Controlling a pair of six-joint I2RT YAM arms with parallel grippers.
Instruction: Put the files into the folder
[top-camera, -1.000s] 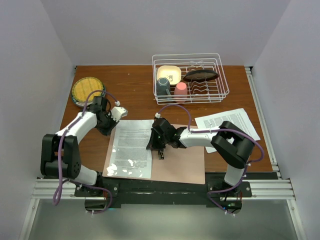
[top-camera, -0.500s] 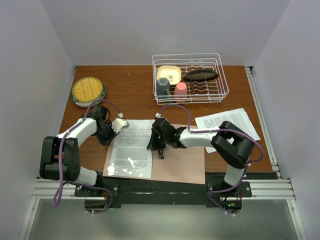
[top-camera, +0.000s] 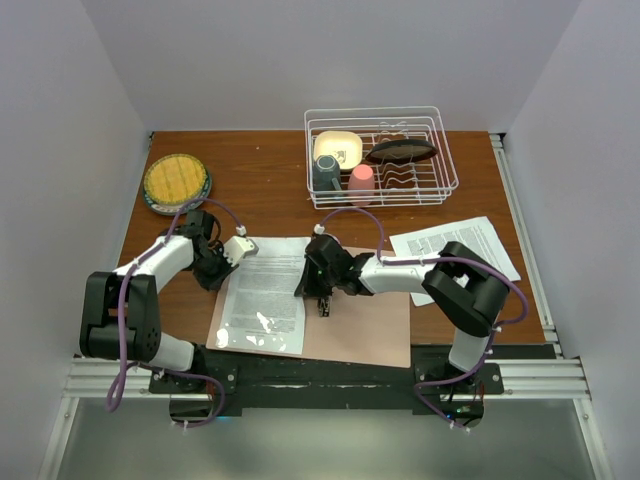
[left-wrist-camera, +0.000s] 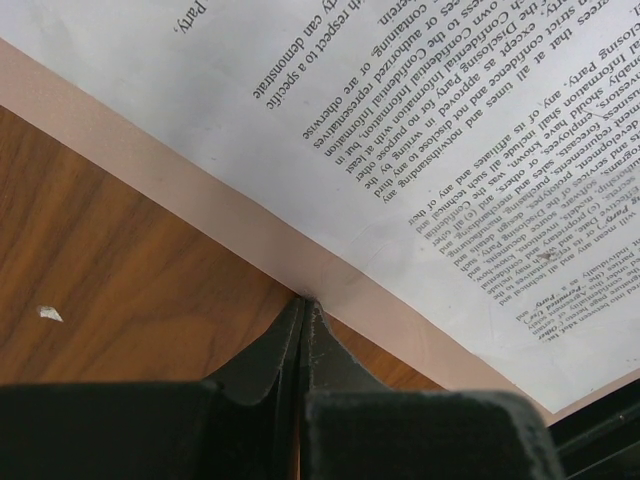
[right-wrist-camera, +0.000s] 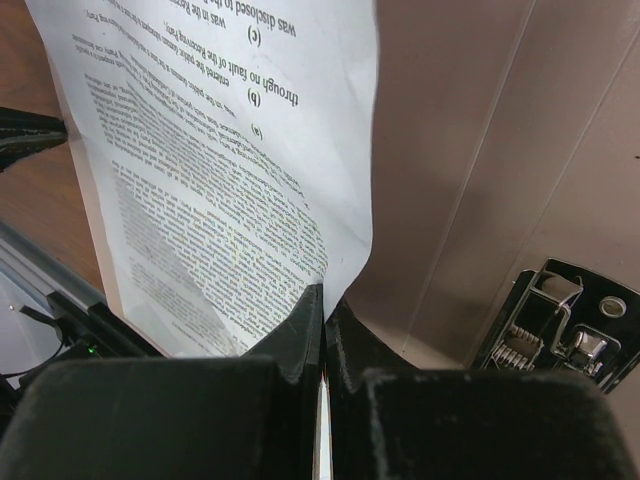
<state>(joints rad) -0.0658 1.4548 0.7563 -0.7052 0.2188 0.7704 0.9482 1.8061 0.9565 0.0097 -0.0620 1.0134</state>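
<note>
Here, the sheet (right-wrist-camera: 220, 180) reads "no fault of the Receiving Party".

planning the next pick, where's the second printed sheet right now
In the top view the second printed sheet lies on the table's right side, just right of the pink folder, nearer than the wire dish rack, partly covered by the right arm.

folder (top-camera: 370, 330) salmon-pink; files (top-camera: 262, 295) white, dense black print; table (top-camera: 260, 170) brown woodgrain.
</note>
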